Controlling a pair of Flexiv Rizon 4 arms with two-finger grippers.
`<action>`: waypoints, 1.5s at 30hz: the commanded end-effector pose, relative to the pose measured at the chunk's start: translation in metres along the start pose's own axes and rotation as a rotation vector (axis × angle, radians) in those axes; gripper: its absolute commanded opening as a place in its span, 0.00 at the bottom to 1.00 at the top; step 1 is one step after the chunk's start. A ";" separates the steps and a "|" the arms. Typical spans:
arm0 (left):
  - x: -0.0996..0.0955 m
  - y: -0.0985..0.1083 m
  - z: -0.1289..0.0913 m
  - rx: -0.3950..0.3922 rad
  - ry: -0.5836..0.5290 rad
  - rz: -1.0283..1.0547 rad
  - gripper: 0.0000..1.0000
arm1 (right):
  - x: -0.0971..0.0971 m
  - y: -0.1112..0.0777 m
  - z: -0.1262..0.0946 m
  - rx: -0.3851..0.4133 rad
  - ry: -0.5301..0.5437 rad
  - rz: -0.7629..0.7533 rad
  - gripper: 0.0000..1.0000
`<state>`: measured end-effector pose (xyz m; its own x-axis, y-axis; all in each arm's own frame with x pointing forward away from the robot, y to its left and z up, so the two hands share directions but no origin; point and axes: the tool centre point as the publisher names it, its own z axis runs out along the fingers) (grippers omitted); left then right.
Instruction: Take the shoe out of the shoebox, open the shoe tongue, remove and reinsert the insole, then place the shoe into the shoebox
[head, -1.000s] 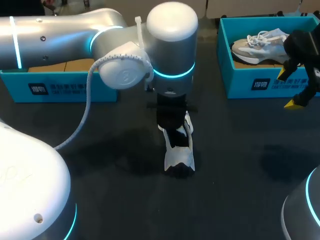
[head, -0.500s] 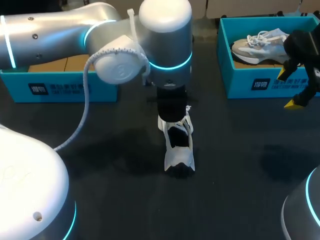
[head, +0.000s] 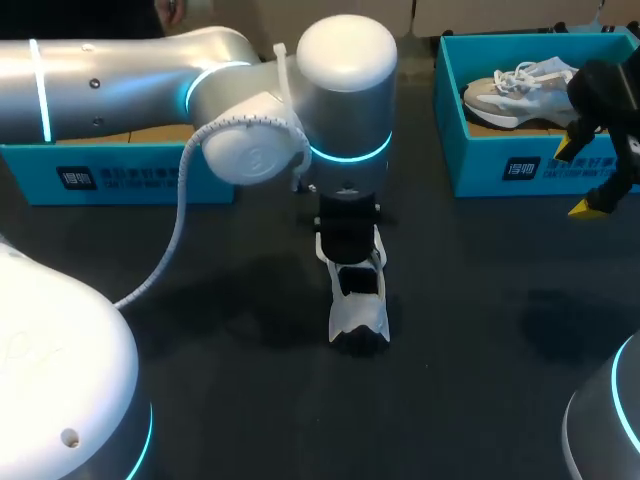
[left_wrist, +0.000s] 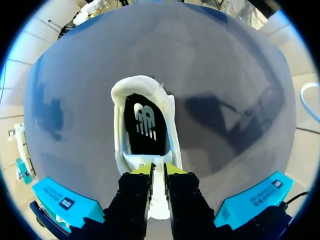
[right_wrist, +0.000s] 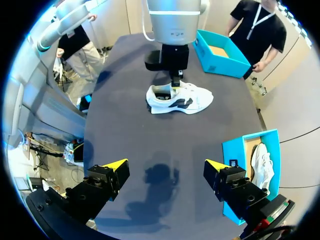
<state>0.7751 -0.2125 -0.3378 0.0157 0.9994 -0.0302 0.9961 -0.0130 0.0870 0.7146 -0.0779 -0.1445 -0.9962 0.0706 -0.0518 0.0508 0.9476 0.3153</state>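
Even overhead light, soft shadows

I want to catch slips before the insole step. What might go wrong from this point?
1. The left jaws pinch only the thin tongue of the shoe. It may slip out when pulled open.
2. Nothing pins the shoe to the table. The right jaws hang open, far off by the right shoebox, so a pull could lift or drag the whole shoe.
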 end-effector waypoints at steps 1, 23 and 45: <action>0.000 -0.003 -0.005 0.010 -0.008 -0.028 0.13 | -0.001 0.001 0.001 0.003 0.002 0.001 1.00; -0.002 -0.002 -0.034 0.018 -0.023 -0.217 1.00 | -0.001 0.001 0.001 0.003 0.002 0.001 1.00; 0.021 -0.029 -0.061 0.065 0.029 -0.974 1.00 | -0.001 0.001 0.001 0.003 0.002 0.001 1.00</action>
<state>0.7497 -0.1914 -0.2825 -0.6944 0.7195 -0.0138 0.7192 0.6933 -0.0443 0.7146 -0.0778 -0.1445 -0.9962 0.0705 -0.0518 0.0507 0.9476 0.3153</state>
